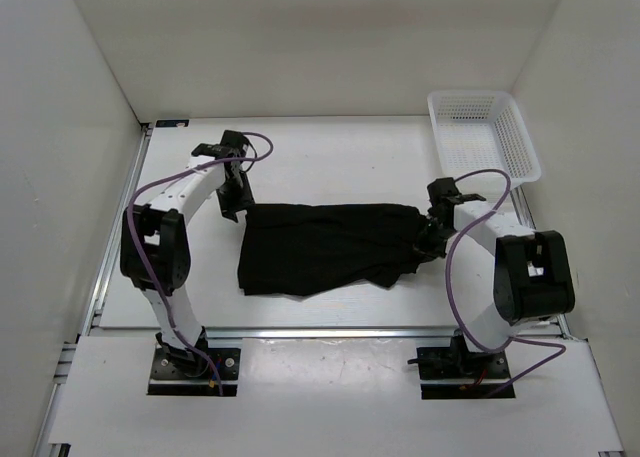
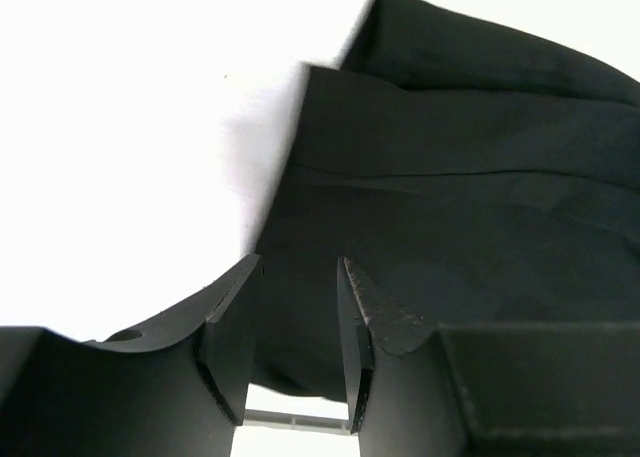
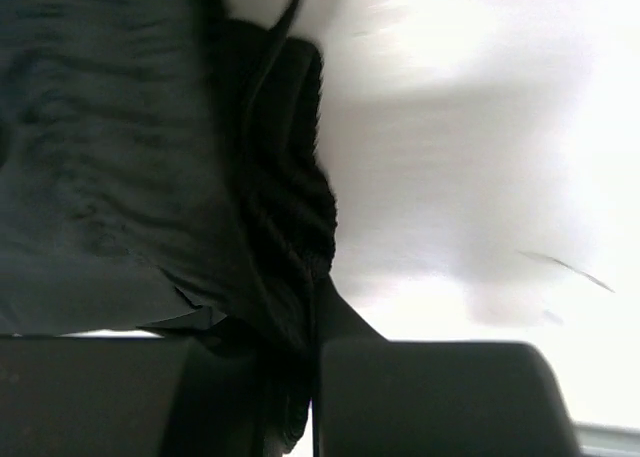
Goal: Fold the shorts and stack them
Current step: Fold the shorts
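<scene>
shorts [image 1: 330,249] spread out | right claw [image 1: 426,243] pinches their edge | left claw [image 1: 233,208] astride corner, grip unclear | basket [image 1: 527,147] apart

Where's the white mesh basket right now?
In the top view, the basket sits at the table's far right corner, beyond the right arm, apart from the shorts.

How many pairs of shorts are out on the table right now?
1. The shorts lie spread between the left gripper at their far-left corner and the right gripper, shut on their right edge. Black layers overlap, so a second pair could be hidden.
</scene>
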